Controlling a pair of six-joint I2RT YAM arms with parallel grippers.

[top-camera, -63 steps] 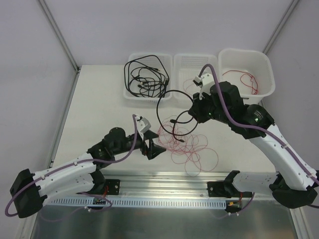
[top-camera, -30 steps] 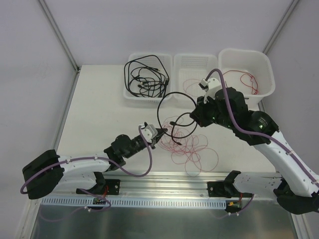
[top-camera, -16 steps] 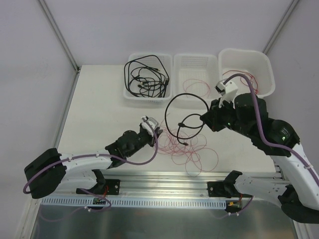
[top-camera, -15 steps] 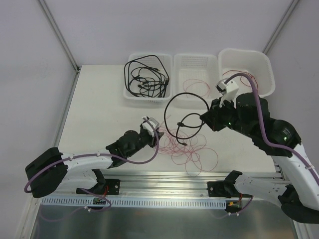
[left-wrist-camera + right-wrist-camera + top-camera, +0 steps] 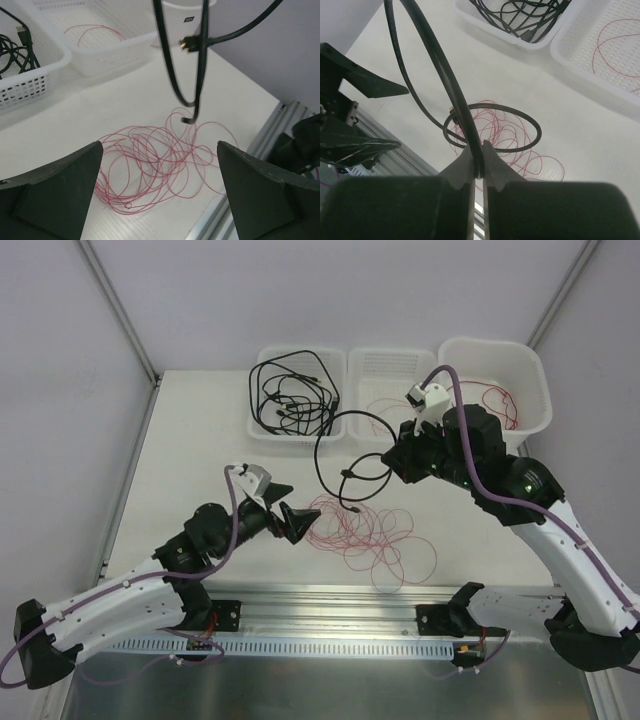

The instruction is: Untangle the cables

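Note:
My right gripper is shut on a thick black cable and holds it in the air as hanging loops. In the right wrist view the cable runs up from between my closed gripper. A tangle of thin red wire lies on the table below it. My left gripper is open and empty, just left of the red tangle. In the left wrist view the open gripper faces the red wire, and the black cable hangs beyond it with a plug end.
Three white containers stand at the back: a left basket holding several black cables, a middle basket with a red wire, and a right tub with a red wire. An aluminium rail runs along the near edge.
My left gripper has drawn back to the left from the red tangle and stands open. My right gripper has carried the black cable left and toward the baskets.

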